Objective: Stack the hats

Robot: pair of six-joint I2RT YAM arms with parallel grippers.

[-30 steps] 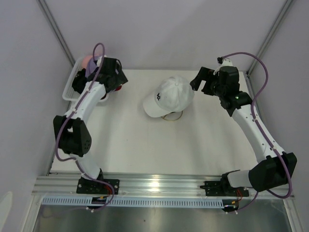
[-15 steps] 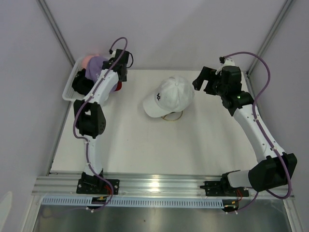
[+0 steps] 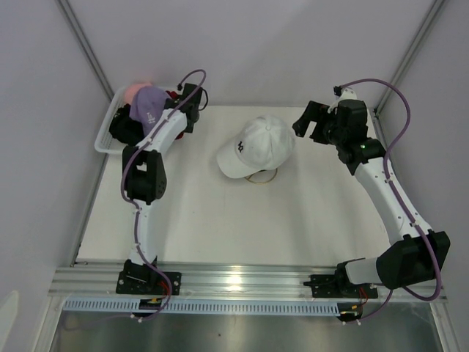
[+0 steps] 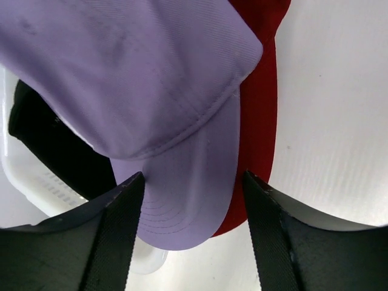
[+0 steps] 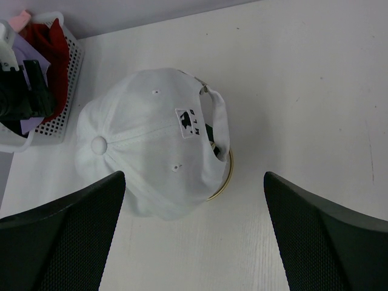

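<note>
Two arms are out, both with jaws spread. The left gripper (image 4: 193, 179) hangs over the white mesh basket (image 3: 102, 143) at the far-left corner of the counter (image 3: 220, 220). In its wrist view the lavender cap (image 4: 139, 91) fills the frame, its curved brim showing between the two parted fingers (image 4: 115, 230); whether they touch it, I can't tell. A red cap (image 4: 257, 121) lies under the lavender one, its edge peeking out on the right. A black cap (image 4: 54, 139) sits to the left in the basket, and a pink cap (image 3: 132, 92) shows at the basket's far end. The right gripper (image 5: 194, 177) hovers to the right of the white cap (image 5: 151, 157), apart from it. That cap rests on the gold wire stand (image 5: 225, 182) mid-counter.
</note>
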